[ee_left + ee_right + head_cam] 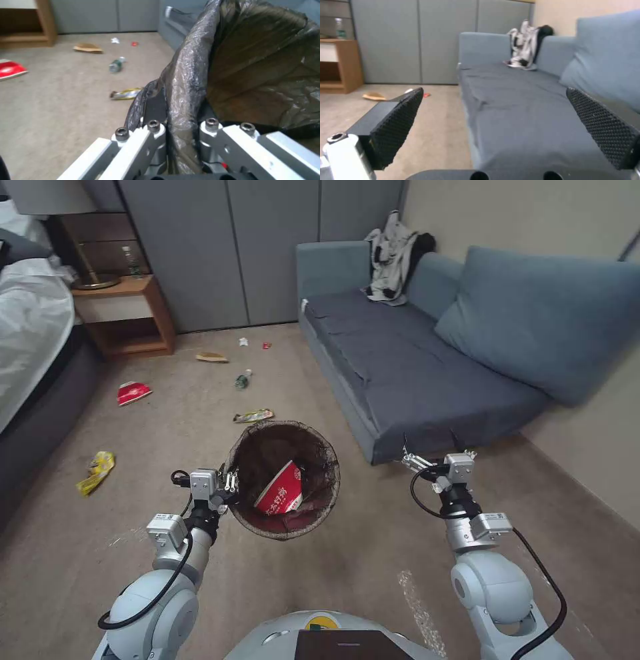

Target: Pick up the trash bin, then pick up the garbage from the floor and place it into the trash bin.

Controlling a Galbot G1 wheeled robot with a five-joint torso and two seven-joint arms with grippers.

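Observation:
My left gripper (230, 488) is shut on the rim of the trash bin (333, 473) and holds it above the floor (373, 553); the dark bag (253, 62) is pinched between its fingers. A red packet (280, 490) lies inside. Garbage is scattered on the carpet ahead: a foil wrapper (253, 415), a green bottle (243, 379), a red packet (133, 393), a yellow wrapper (97, 471), a brown paper piece (212, 357) and small scraps (243, 341). My right gripper (430, 441) hangs open and holds nothing by the sofa's front corner.
A blue-grey sofa (413, 373) with clothing on it runs along the right. To the left a bed (33, 327) edges the carpet, with a wooden nightstand (127, 310) behind it. Grey cabinet doors (227, 247) close the far end.

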